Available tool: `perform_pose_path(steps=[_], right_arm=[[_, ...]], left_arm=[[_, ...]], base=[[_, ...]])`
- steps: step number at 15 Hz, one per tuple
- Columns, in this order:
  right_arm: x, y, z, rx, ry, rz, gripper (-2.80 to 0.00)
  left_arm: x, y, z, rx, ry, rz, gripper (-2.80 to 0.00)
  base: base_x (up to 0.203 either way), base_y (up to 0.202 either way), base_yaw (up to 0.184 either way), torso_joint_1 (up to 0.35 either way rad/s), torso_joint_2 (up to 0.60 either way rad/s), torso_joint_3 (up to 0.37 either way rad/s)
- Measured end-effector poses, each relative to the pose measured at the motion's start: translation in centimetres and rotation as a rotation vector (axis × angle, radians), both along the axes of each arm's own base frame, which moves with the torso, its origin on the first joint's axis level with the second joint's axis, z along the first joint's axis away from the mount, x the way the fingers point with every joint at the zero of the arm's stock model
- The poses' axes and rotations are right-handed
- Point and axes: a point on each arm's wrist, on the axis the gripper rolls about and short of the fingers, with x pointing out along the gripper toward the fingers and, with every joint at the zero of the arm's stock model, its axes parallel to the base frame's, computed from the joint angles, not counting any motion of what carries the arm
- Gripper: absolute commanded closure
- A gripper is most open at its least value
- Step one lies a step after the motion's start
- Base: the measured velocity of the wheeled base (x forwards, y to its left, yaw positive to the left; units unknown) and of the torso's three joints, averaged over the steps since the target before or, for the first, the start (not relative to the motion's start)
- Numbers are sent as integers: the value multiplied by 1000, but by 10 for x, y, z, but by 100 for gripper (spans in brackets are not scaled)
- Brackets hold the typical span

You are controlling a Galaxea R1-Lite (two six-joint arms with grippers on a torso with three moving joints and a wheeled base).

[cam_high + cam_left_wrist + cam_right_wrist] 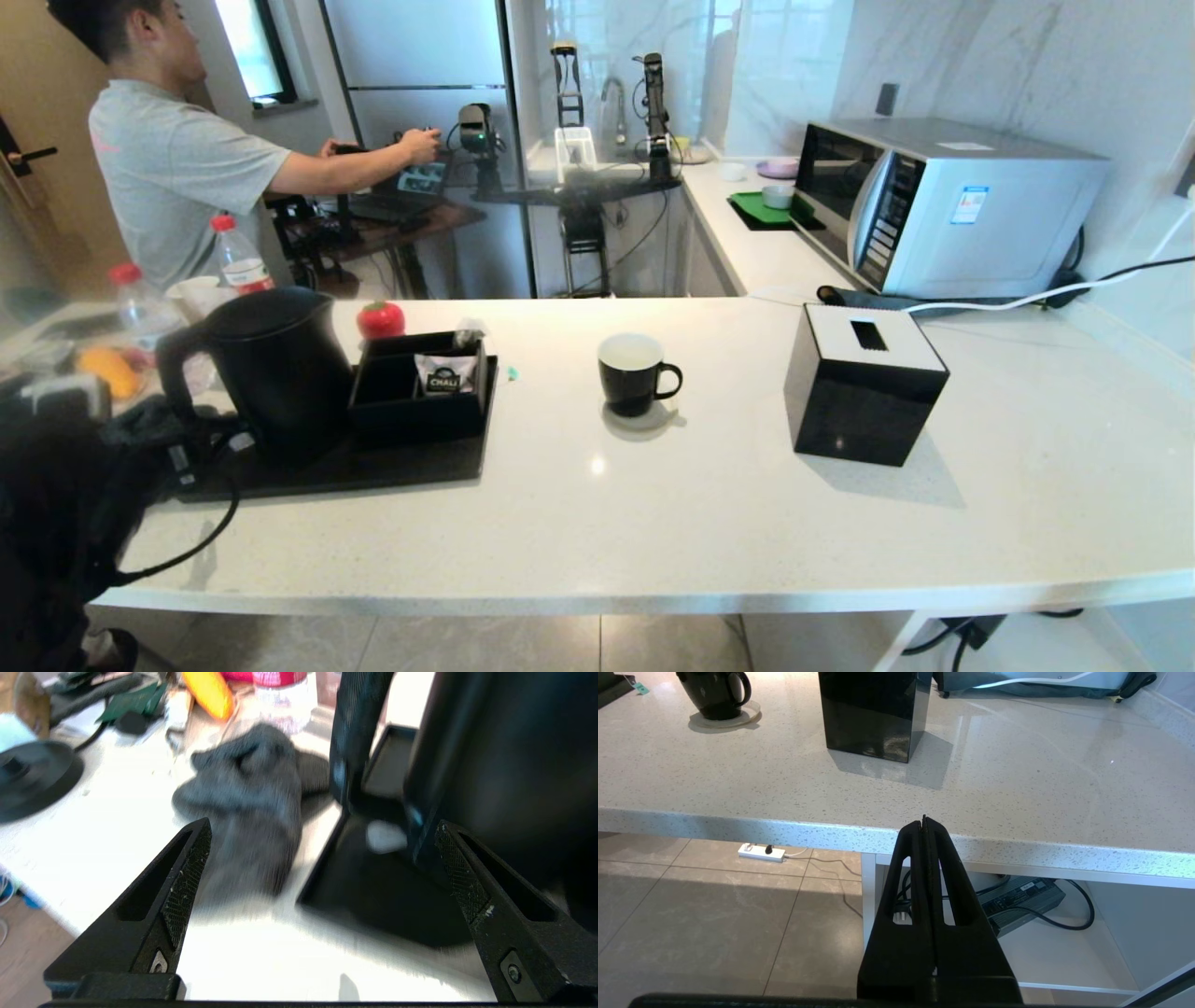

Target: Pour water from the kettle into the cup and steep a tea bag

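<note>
The matte-black kettle stands on a black tray at the counter's left, its loop handle turned toward my left arm. In the left wrist view my left gripper is open and empty, low over the tray's corner, with the kettle handle just beyond the fingertips and the kettle body beside one finger. The black cup sits mid-counter on a coaster. A small teal tag lies beside the organiser; the tea bag pouch is clearly visible. My right gripper is shut, higher than the counter's front edge.
A black organiser with a CHALI sachet shares the tray. A black tissue box stands right of the cup, with a microwave behind it. A grey cloth, bottles and clutter lie left of the kettle. A person stands far left.
</note>
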Motion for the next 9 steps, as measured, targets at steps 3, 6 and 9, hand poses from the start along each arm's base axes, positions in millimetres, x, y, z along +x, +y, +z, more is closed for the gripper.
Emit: perform_pose_path(steps=[3, 6, 9], right_arm=[[0, 0, 0, 0, 0, 0, 0], [0, 0, 0, 0, 0, 0, 0], [0, 0, 0, 0, 0, 0, 0]], left_arm=[[-24, -11, 3, -10, 29, -8, -280], [-45, -19, 7, -14, 39, -13, 0], [-63, -28, 12, -12, 37, -26, 0]], base=[[0, 0, 0, 0, 0, 0], [0, 0, 0, 0, 0, 0], [0, 0, 0, 0, 0, 0]])
